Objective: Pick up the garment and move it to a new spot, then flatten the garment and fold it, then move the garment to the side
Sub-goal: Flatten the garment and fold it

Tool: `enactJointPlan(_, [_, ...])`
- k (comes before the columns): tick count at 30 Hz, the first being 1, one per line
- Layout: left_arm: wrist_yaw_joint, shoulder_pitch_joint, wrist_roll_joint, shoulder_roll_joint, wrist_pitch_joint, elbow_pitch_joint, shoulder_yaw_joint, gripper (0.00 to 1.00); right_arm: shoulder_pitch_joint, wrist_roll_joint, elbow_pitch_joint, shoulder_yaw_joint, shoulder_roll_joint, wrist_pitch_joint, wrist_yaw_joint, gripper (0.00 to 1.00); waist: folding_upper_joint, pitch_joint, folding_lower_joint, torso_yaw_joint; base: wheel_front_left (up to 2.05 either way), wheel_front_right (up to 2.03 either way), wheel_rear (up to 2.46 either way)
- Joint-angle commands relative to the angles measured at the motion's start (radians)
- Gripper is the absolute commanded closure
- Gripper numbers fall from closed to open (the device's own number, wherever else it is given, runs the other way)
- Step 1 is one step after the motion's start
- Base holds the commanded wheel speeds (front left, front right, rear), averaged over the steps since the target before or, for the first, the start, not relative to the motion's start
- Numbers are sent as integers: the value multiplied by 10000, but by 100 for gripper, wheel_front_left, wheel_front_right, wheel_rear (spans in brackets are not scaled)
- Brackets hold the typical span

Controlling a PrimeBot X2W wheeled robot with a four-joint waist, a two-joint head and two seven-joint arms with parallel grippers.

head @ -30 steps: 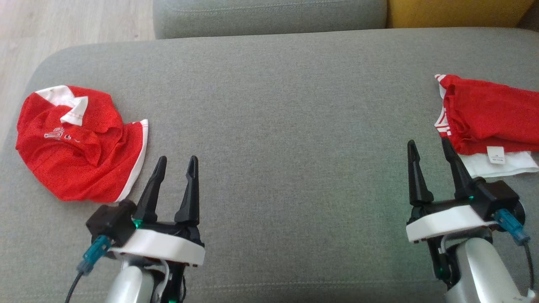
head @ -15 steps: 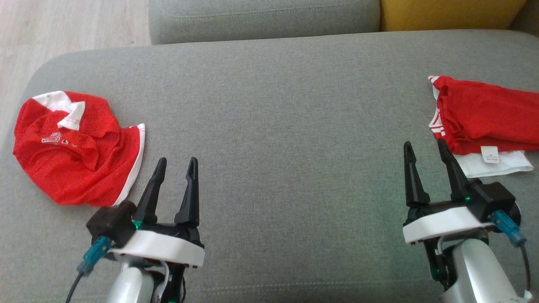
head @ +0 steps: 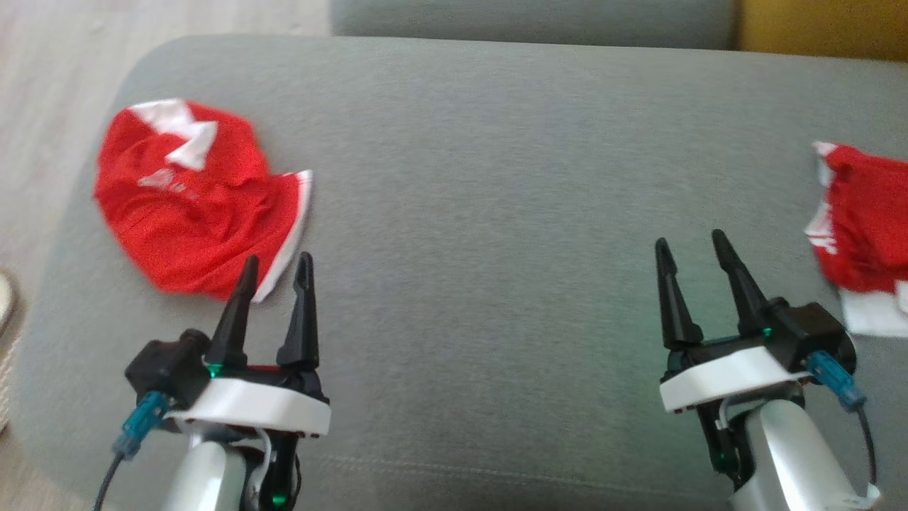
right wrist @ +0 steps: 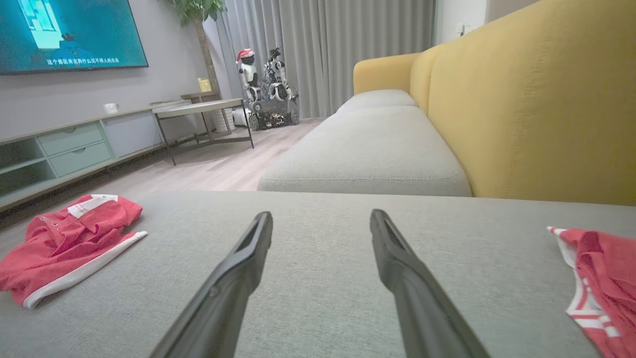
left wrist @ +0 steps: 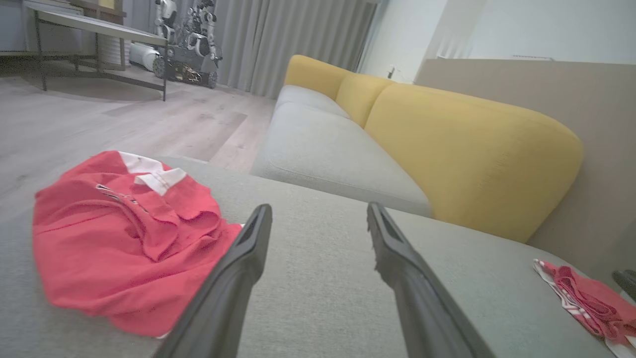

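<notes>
Overhead, the head view looks down on a grey sofa cushion [head: 482, 177], the picture a little blurred. The left gripper [head: 277, 257] sits at the near left, its fingers spread wide with nothing between them. Its tips reach the near right edge of a crumpled red shirt [head: 191, 206] lying on the far left of the cushion, white collar on the far side; I cannot tell whether they touch the cloth. The right gripper [head: 689, 238] is at the near right, equally wide and empty, over bare cushion. A second red garment [head: 865, 227] with white trim lies at the right edge, cut off by the frame, near that gripper but apart from it.

The left wrist view looks low along the cushion and adds the room beyond: a yellow backrest [left wrist: 472, 149] on the right, a wooden floor [left wrist: 124, 114] on the left, a table [left wrist: 99, 27] and small robot figures [left wrist: 189, 30] by grey curtains [left wrist: 288, 40]. The shirt bulks large beside the left finger, and the second garment is small at the far right.

The right wrist view shows both garments well apart, one at each side of the open fingers, plus a television [right wrist: 69, 30], a low cabinet [right wrist: 74, 149] and a plant [right wrist: 198, 10].
</notes>
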Motion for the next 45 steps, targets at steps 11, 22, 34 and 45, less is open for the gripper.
enactJointPlan(11, [201,-251,-188,39,-51,-519,727,0,-309,113,-417,857,-105,371,65,0,0,-37,0,2045,0,0,0])
enactJointPlan(22, [178,180,-216,39,-51,-598,997,0,-85,312,-277,1148,-42,347,65,0,0,-332,0,2578,0,0,0])
enactJointPlan(34, [-12,-580,-240,39,-51,-563,1855,0,-313,41,-705,1023,-173,649,65,0,0,591,0,2144,0,0,0])
enactJointPlan(45, [-598,-3141,460,302,-51,1840,2309,0,-793,-818,-2354,-359,-552,1285,65,0,0,2563,0,1751,0,0,0])
